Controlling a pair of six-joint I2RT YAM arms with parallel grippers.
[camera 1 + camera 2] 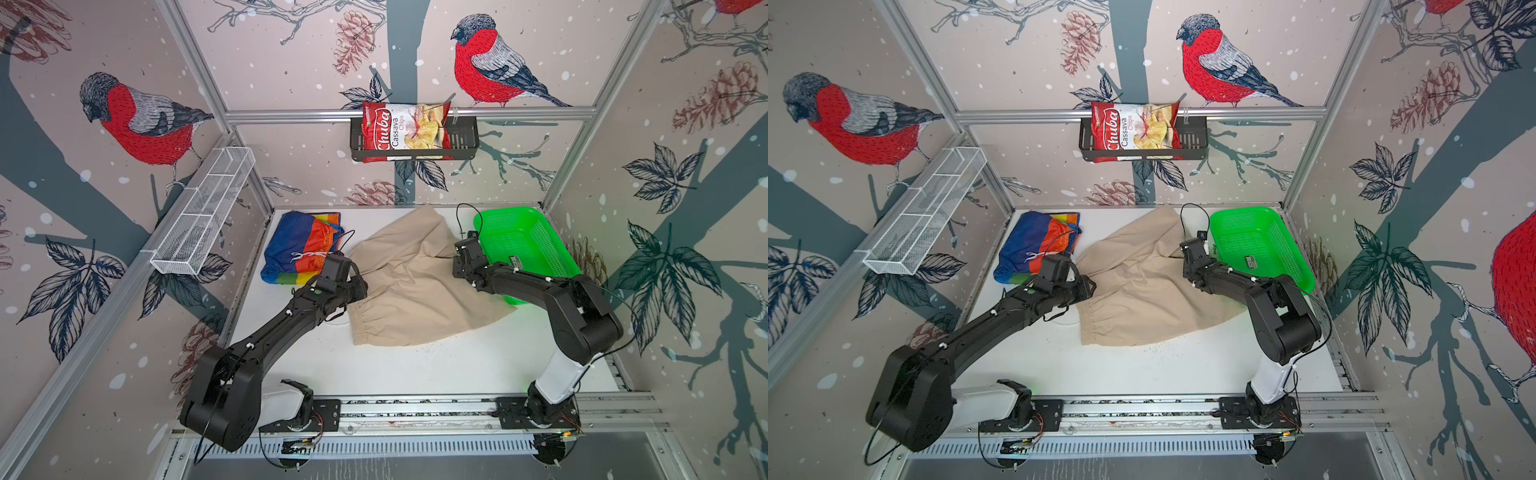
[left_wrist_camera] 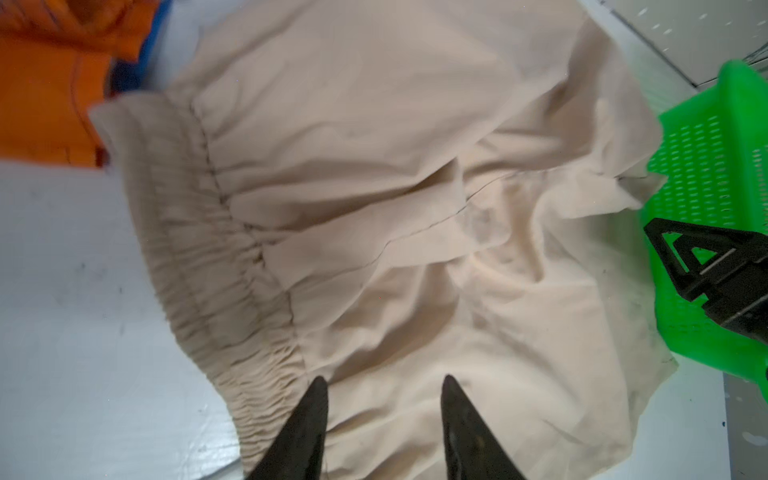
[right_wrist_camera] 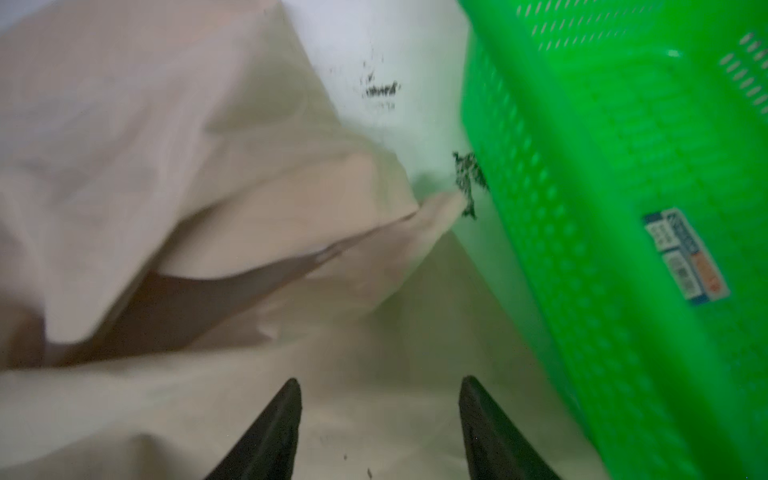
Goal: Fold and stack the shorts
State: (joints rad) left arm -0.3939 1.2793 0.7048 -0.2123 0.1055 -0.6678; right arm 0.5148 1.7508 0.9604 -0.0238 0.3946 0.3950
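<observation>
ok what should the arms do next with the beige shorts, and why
Probably lower the left tool onto the elastic waistband and the right tool onto the cloth by the green basket, then pinch: both hang open over the beige shorts, which lie unfolded.

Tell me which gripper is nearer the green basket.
Right. The right gripper hovers over the beige shorts just beside the green basket; the left gripper is across the shorts, by their waistband.
</observation>
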